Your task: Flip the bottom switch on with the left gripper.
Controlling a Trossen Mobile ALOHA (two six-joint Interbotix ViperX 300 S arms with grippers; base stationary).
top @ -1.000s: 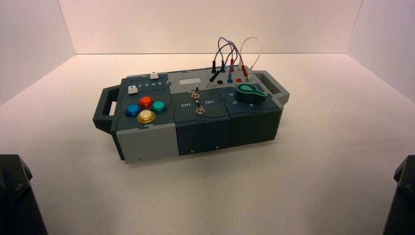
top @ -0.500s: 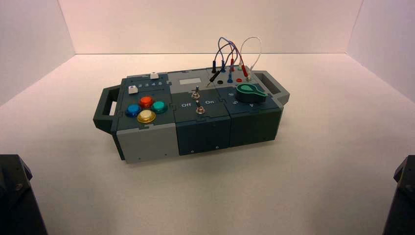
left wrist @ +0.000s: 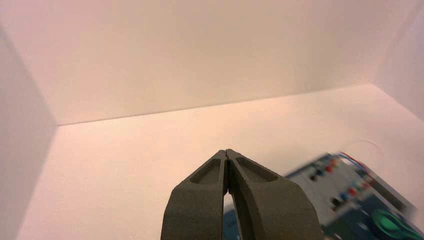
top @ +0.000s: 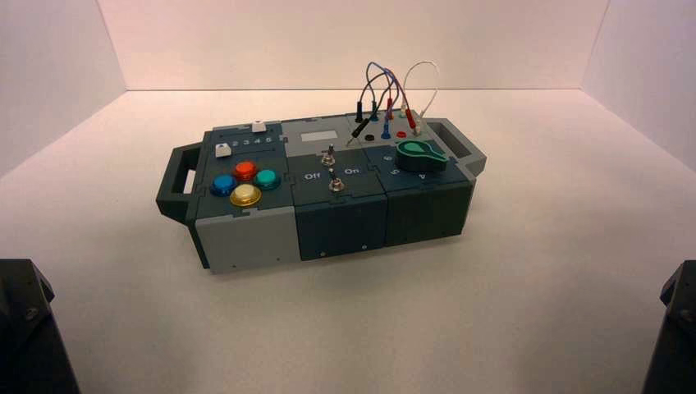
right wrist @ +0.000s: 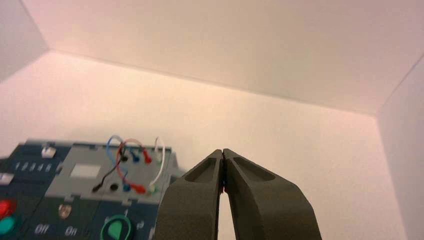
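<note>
Meanwhile left gripper (left wrist: 227, 156) parked low at robot's left, well apart from box (top: 320, 193), fingertips pressed together, grasping nothing. Right gripper (right wrist: 222, 154) likewise clenched, empty, parked right. Bottom switch (top: 335, 182) on box's middle panel, nearer front, untouched.

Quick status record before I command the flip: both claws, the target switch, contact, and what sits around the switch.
left claw: shut, empty, held off the box, near the robot
right claw: shut, empty, parked on its own side
box: on the white table, slightly turned
bottom switch: nearer of the two toggles in the middle panel, between the Off and On lettering
top switch: just behind it
contact: none; switch untouched
coloured buttons: left of the switches
green knob: right of the switches
wires: behind the knob, the black one with one end unplugged
</note>
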